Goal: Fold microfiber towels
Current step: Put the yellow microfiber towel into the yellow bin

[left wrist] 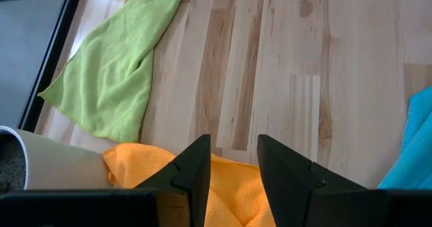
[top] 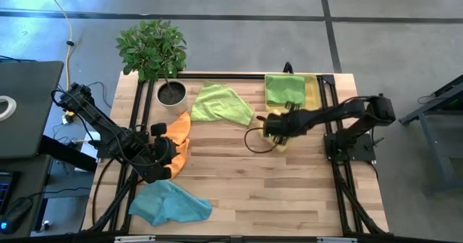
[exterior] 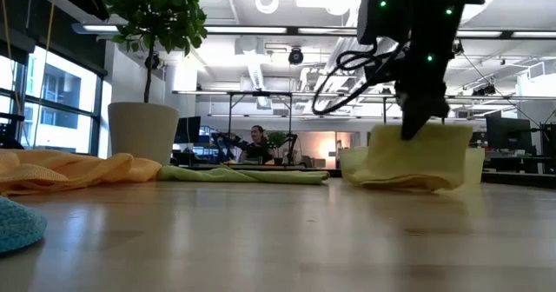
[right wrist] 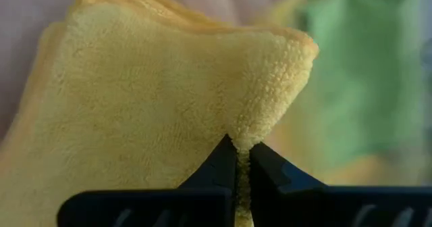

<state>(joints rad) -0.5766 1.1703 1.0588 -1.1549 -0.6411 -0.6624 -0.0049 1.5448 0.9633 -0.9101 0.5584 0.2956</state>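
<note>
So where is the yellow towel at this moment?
In the high view, the yellow towel hangs pinched in the right gripper right of the table's centre, just before the tray holding a folded green towel.

Overhead, table-level — two wrist close-ups

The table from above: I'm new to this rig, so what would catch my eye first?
The right gripper, shut on the folded yellow towel, lifts it just in front of the yellow tray at the table's far right. Bright cloths ring the table: an orange towel under the left gripper, a blue one at the near left, a lime one beside the potted plant.
</note>
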